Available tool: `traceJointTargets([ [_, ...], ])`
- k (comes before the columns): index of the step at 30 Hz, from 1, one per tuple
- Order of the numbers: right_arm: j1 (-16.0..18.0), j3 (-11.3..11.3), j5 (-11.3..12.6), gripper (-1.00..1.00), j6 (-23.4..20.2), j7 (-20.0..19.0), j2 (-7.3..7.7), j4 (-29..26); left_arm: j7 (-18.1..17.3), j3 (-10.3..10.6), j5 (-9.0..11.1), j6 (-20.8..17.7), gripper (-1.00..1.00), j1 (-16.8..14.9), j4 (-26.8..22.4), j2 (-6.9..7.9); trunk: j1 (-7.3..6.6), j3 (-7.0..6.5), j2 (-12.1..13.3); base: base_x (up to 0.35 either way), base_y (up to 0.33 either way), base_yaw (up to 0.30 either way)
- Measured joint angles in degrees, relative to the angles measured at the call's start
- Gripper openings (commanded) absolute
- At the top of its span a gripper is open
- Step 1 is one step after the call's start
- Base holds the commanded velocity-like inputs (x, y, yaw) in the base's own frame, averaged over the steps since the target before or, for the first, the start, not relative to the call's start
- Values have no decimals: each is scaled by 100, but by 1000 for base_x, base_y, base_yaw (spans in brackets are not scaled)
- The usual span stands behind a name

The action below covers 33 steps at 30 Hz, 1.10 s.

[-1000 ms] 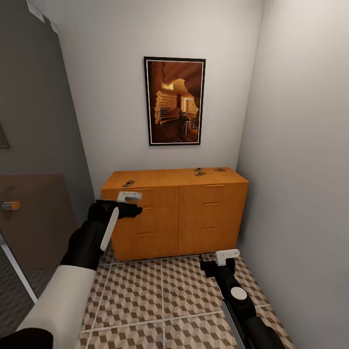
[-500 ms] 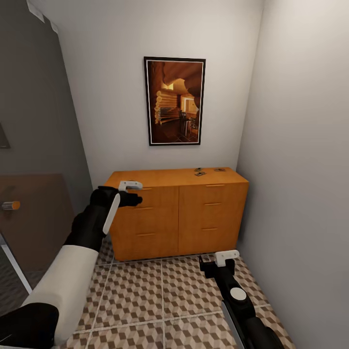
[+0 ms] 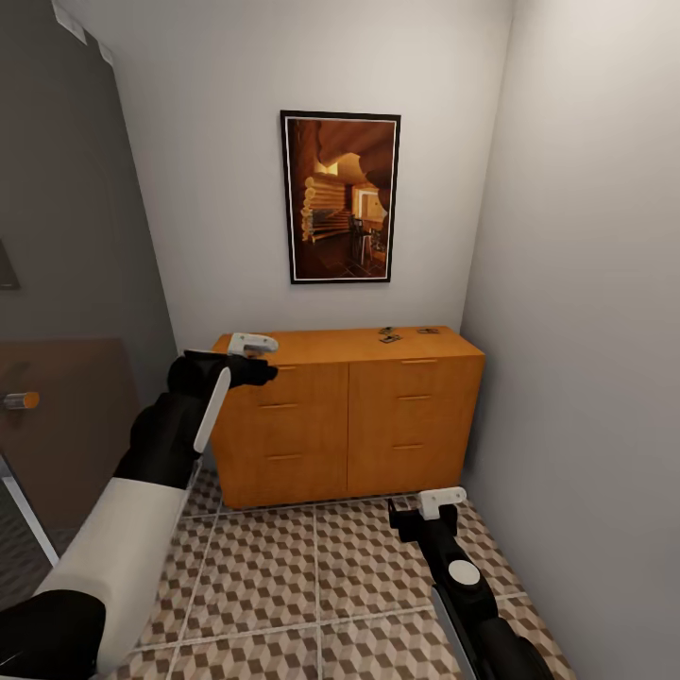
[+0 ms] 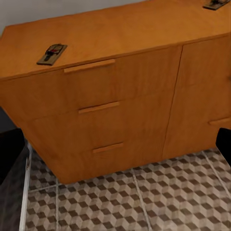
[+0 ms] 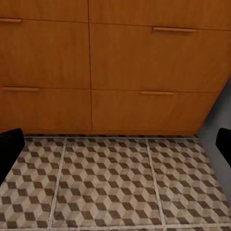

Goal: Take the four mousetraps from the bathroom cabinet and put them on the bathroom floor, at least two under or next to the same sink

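The orange-brown cabinet stands against the far wall on the cube-patterned bathroom floor. Three mousetraps lie at the right rear of its top. In the left wrist view a fourth mousetrap lies near the top's left front edge, above the upper drawer handle, and another mousetrap shows at the far right. My left gripper hovers open at the cabinet's left front corner, level with the top. My right gripper hangs open low over the floor, in front of the right drawers.
A framed picture hangs above the cabinet. The right wall runs close beside my right arm. At the left is a grey panel and a brown door with an orange handle.
My left arm has risen, lifting the gripper from drawer-front height to the level of the cabinet top, where it now covers the left mousetrap in the head view. The right arm has not moved.
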<state>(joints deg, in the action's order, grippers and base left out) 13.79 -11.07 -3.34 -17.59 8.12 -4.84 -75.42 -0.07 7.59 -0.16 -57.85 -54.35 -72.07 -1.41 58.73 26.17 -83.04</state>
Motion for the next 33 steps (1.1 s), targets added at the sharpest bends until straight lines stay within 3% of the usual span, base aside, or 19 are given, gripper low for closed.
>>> traceJointTargets([
  [20,1,-5,0,100,10,-6,29,18,-1,66,1,0,100,0,-27,44,-2,0,0,112,0,0],
  [23,0,-6,1,100,51,-36,47,405,-1,66,1,0,100,0,-34,44,-1,0,0,152,0,0],
  [26,0,-8,-6,100,444,-58,46,1328,-1,66,1,0,100,-1,-36,46,-1,0,0,132,0,0],
  [29,-2,-74,-30,100,1506,-73,35,2484,-1,66,0,-1,100,-1,-30,66,-1,1,0,123,0,0],
  [33,-2,-187,-54,100,2580,-81,29,3593,-1,66,1,-1,100,-1,-29,75,-1,1,-1,120,0,0],
])
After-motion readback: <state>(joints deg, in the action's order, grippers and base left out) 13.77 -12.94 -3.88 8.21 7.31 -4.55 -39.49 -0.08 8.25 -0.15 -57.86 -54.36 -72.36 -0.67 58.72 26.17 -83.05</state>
